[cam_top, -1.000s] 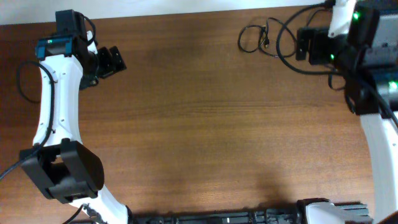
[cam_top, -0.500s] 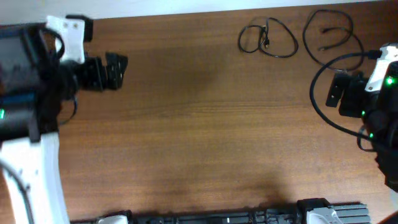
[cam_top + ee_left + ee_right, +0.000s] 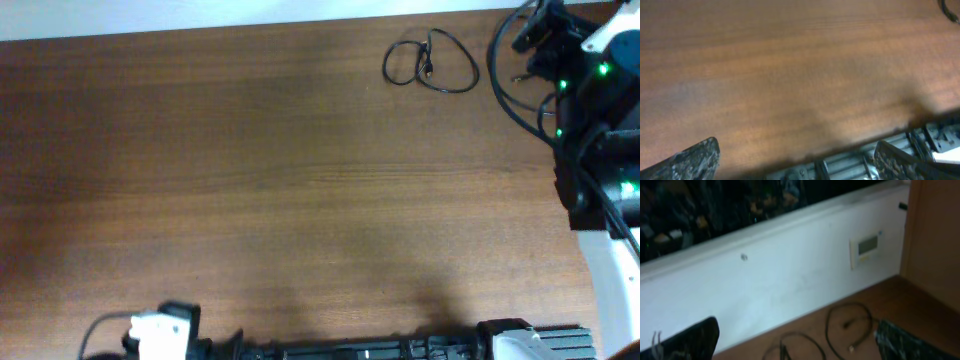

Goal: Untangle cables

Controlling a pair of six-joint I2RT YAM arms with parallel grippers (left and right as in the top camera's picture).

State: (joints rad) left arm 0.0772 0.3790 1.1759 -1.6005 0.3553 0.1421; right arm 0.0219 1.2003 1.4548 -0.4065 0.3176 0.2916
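Two thin black cables lie at the table's far right. One is a small double loop [image 3: 427,62] with a plug in its middle. The other is a wider loop [image 3: 493,65], partly hidden under my right arm. The right wrist view shows both, the wide loop [image 3: 828,327] with its plug ends and the small loop [image 3: 796,333] at the bottom edge. A third cable cannot be told apart. My right gripper [image 3: 797,330] is open and empty, raised above the cables and facing the wall. My left gripper [image 3: 796,150] is open and empty over bare wood near the front rail.
A white wall [image 3: 790,275] with a small panel [image 3: 867,247] runs behind the table's far edge. A metal rail [image 3: 860,160] lines the front edge. My right arm [image 3: 600,110] fills the right side. Part of my left arm [image 3: 160,325] shows at the front left.
The left arm has left the far left corner and pulled back to the front edge. The right arm has swung to the far right corner, over the wide loop. The cables have not moved.
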